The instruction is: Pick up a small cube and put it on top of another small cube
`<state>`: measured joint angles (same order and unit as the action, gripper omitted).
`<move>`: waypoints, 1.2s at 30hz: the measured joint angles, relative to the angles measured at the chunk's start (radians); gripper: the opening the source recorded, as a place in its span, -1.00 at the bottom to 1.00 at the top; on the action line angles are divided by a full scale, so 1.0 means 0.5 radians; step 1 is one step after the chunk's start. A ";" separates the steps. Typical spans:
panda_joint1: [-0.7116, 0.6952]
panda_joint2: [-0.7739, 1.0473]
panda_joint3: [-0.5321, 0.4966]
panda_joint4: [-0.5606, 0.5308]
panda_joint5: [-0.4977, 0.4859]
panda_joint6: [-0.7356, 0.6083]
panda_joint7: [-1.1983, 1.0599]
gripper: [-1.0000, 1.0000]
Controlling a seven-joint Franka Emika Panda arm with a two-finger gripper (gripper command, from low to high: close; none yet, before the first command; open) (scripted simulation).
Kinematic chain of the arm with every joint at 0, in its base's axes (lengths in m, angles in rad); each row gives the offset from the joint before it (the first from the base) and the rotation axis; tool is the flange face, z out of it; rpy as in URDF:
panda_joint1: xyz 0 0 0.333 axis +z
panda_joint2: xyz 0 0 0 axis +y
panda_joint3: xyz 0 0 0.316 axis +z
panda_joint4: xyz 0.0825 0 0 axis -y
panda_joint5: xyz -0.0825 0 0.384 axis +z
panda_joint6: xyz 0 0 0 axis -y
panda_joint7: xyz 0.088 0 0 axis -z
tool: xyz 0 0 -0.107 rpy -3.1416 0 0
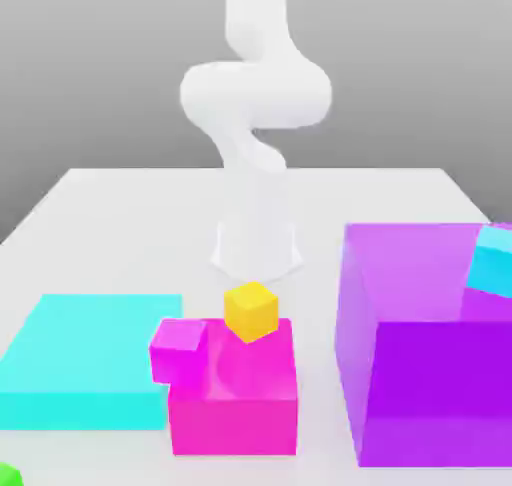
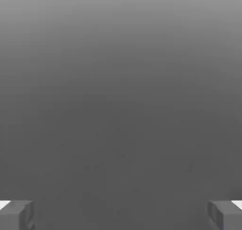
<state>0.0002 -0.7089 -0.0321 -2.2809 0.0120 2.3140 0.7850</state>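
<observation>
The small cube, tiny and bright green (image 1: 8, 474), lies at the table's front corner on the exterior view's left, cut off by the picture's edge. A yellow small cube (image 1: 250, 311) sits on top of a pink block (image 1: 235, 404). A magenta small cube (image 1: 178, 349) rests against that block's upper left side. The white arm (image 1: 255, 94) rises behind the pink block, well away from the green cube. In the hand view my gripper (image 2: 121, 216) is open, its grey fingertips (image 2: 16, 216) far apart with nothing between them, against a plain grey background.
A flat cyan slab (image 1: 90, 359) lies on the exterior view's left, between the green cube and the arm. A large purple block (image 1: 430, 374) stands on the right with a small cyan cube (image 1: 492, 259) on its top. The white table (image 1: 120, 224) stretches behind them.
</observation>
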 joint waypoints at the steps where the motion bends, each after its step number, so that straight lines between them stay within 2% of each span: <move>1: 0.000 0.078 -0.028 0.016 0.012 0.012 -0.014 0.00; 18: -0.102 1.317 -0.416 0.276 0.312 0.199 -0.317 0.00; 25: -0.243 1.824 -0.460 0.382 0.426 0.277 -0.435 0.00; 33: -0.402 2.386 -0.518 0.499 0.469 0.378 -0.512 0.00; 36: -0.461 2.602 -0.471 0.550 0.528 0.506 -0.558 0.00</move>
<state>-0.2301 0.5921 -0.2675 -2.0061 0.2761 2.5670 0.5062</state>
